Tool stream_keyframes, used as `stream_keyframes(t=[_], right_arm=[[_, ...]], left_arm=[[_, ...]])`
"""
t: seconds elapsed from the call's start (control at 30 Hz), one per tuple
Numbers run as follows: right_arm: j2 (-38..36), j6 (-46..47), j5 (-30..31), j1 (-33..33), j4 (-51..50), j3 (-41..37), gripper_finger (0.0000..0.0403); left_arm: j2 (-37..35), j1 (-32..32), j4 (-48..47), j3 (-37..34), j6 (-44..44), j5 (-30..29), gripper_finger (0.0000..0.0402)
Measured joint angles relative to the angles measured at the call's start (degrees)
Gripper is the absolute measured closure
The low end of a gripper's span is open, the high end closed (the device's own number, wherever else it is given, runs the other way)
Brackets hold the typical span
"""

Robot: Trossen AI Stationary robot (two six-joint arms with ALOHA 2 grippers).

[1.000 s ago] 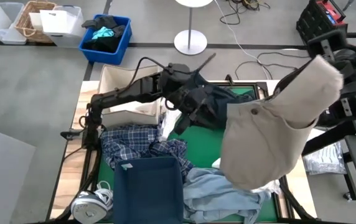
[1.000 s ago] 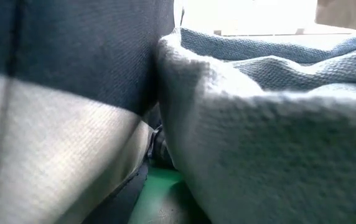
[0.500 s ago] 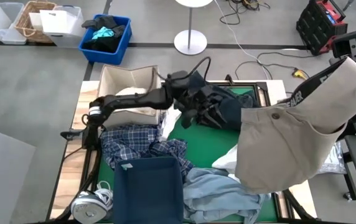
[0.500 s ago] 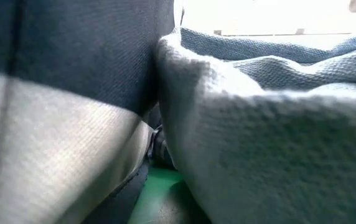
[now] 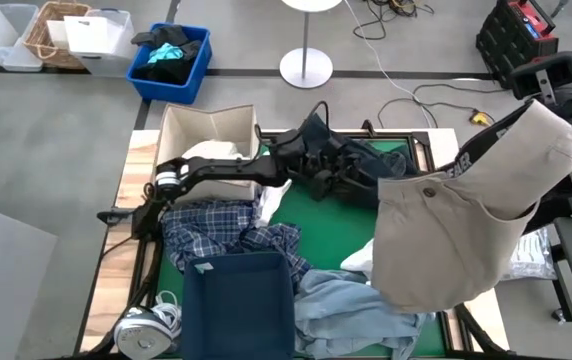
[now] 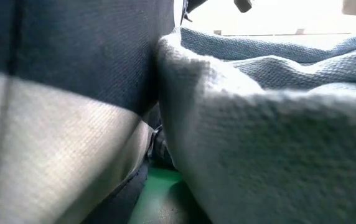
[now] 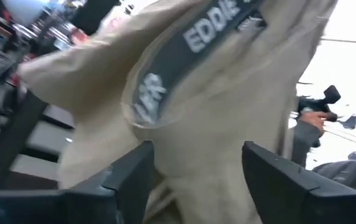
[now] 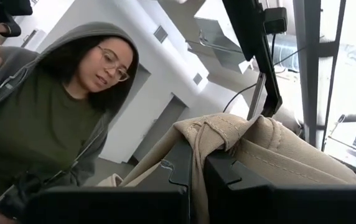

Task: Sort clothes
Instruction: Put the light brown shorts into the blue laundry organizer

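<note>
Right gripper clenched on the tan trousers, hanging lengthwise, waistband up; left gripper wide open.

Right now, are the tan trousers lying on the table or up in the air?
Up in the air. The right gripper pinches the tan trousers, which hang above the table.

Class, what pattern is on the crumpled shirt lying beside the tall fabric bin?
A blue-and-white plaid shirt, clearest in the high view.
</note>
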Motion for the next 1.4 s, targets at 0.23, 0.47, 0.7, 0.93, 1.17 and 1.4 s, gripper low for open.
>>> stream_keyframes(t=[0.23, 0.47, 0.7, 0.93, 1.17, 1.4], right_arm=[[1.47, -0.47, 0.04, -0.01, 0.51, 0.0, 0.0394], [2.38, -0.57, 0.07, 0.0, 2.25, 0.0, 0.0394], [2.43, -0.26, 0.04, -0.02, 2.8, 0.0, 0.0394], [2.43, -0.57, 0.07, -0.01, 2.98, 0.0, 0.0394], [2.38, -1.19, 0.29, -0.01, 2.98, 0.0, 0.0394], [1.93, -1.53, 3.38, 0.0, 2.89, 0.0, 0.0394]], left_arm=[[1.26, -0.15, 2.41, -0.02, 4.47, -1.0, 0.0144], [1.53, -0.1, 5.21, -0.02, 4.54, -0.62, 0.0142], [1.52, -0.28, 10.67, 0.89, 3.92, 2.4, 0.0144], [1.51, -0.67, 10.39, 3.52, 3.8, 4.35, 0.0168], [1.51, -0.96, 8.79, 4.67, 4.12, 6.96, 0.0185], [1.51, -1.41, 7.87, 4.66, 4.56, 9.84, 0.021]])
